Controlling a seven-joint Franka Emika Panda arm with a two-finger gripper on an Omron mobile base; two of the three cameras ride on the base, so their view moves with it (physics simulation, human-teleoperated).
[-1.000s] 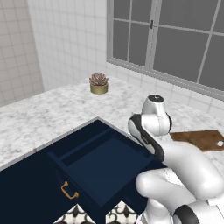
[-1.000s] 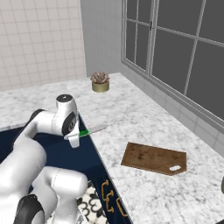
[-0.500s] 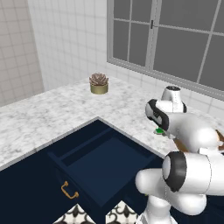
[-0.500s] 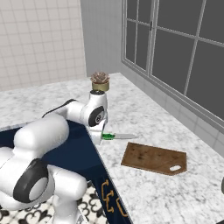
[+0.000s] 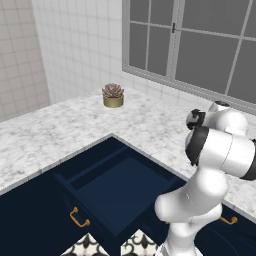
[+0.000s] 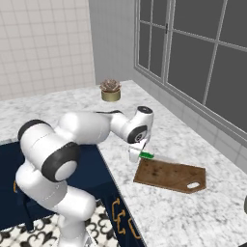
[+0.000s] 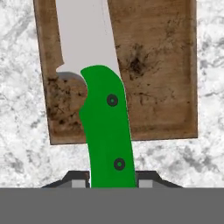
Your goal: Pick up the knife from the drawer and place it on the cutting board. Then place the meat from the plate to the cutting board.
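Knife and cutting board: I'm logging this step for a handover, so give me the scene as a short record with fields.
knife: green handle clamped between the fingers, pale blade pointing out over the board; knife
gripper: shut on the knife, at the near end of the board; gripper
cutting board: flat on the marble counter, under the blade, nothing lying on it; cutting board
drawer: pulled open; drawer
potted plant: on the counter near the window; potted plant
step status: knife not yet set down
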